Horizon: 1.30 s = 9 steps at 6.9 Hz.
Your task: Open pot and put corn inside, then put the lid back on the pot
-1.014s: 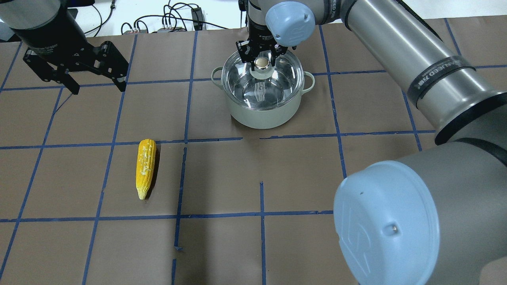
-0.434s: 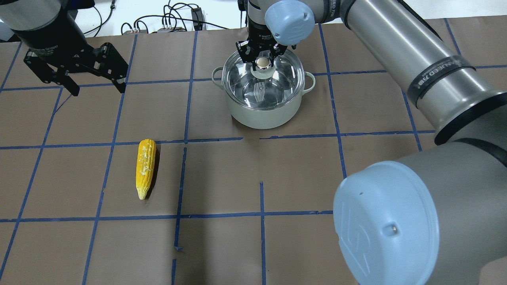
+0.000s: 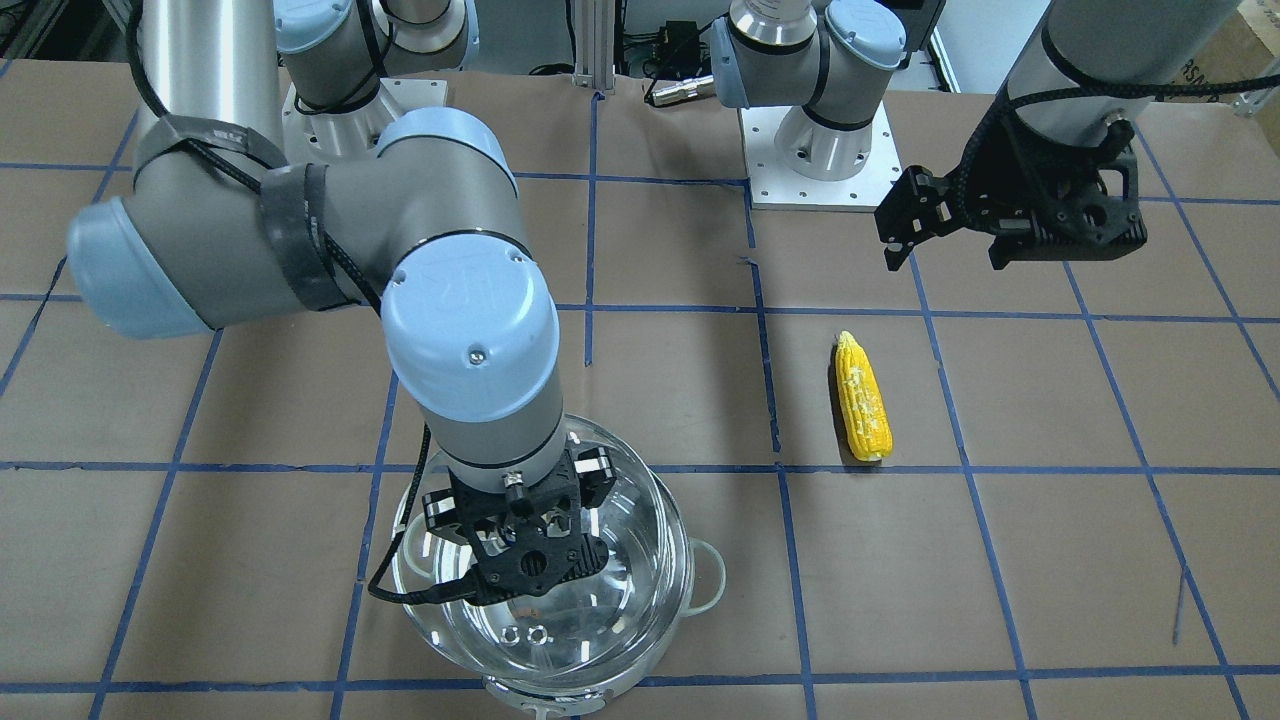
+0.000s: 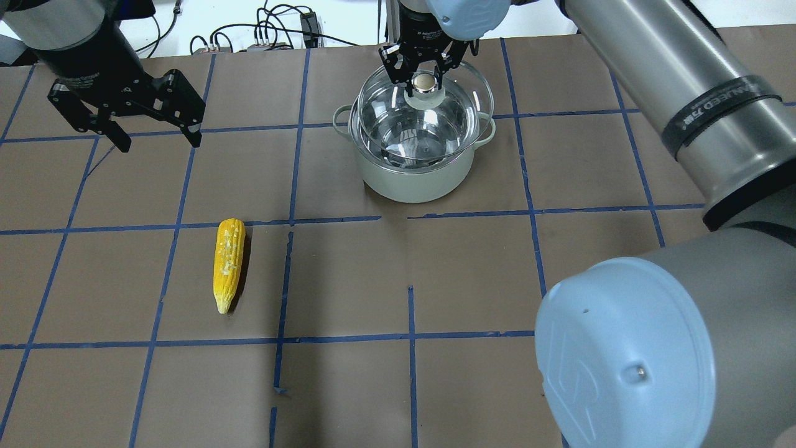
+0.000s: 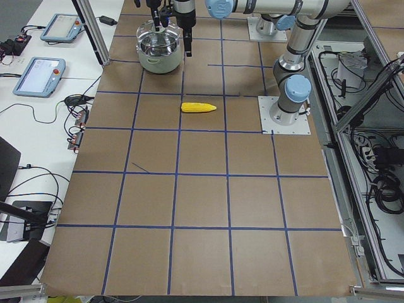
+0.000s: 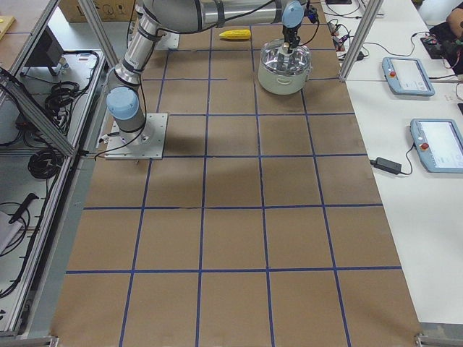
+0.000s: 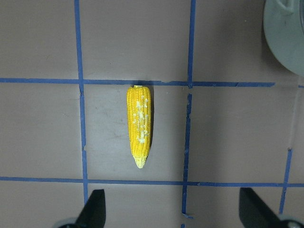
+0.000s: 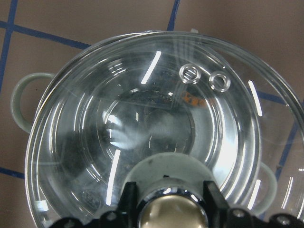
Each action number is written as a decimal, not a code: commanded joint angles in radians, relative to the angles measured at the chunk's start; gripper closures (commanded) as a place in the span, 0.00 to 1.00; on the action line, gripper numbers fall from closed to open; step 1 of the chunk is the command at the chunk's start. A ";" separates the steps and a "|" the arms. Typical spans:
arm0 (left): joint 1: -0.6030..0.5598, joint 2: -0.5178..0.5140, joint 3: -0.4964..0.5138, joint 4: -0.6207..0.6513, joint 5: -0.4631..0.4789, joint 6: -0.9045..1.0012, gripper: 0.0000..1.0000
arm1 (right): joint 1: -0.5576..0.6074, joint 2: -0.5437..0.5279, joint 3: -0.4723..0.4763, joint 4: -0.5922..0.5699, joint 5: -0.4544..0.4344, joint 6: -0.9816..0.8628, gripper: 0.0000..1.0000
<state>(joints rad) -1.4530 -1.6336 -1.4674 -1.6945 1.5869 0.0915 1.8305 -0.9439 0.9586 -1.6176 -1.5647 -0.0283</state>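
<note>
The steel pot with pale loop handles stands at the far middle of the table. My right gripper is shut on the knob of the glass lid and holds the lid a little above the pot, offset from its rim. In the right wrist view the lid hangs over the pot's handle. The yellow corn lies on the paper to the pot's near left. My left gripper is open and empty, high above the table; its wrist view shows the corn below.
The table is covered in brown paper with a blue tape grid. Cables and boxes lie beyond the far edge. My right arm's elbow fills the near right of the overhead view.
My right gripper has risen with the lid, which was seated on the pot and now hangs above it, shifted slightly. My left gripper has drifted a little. The corn has not moved.
</note>
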 commanded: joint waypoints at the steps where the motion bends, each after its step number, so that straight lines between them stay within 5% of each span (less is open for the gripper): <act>1: 0.025 -0.151 -0.014 0.124 -0.002 0.097 0.00 | -0.115 -0.089 0.000 0.079 -0.011 -0.155 0.79; 3: 0.046 -0.259 -0.019 0.122 0.001 0.128 0.00 | -0.215 -0.221 0.102 0.111 -0.001 -0.199 0.78; 5: 0.120 -0.269 -0.146 0.189 -0.002 0.174 0.00 | -0.218 -0.428 0.333 0.090 0.003 -0.199 0.78; 9: 0.112 -0.246 -0.477 0.631 -0.001 0.172 0.00 | -0.212 -0.553 0.419 0.123 0.000 -0.177 0.76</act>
<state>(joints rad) -1.3392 -1.8845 -1.8592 -1.1633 1.5873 0.2592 1.6124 -1.4785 1.3734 -1.5091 -1.5650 -0.2080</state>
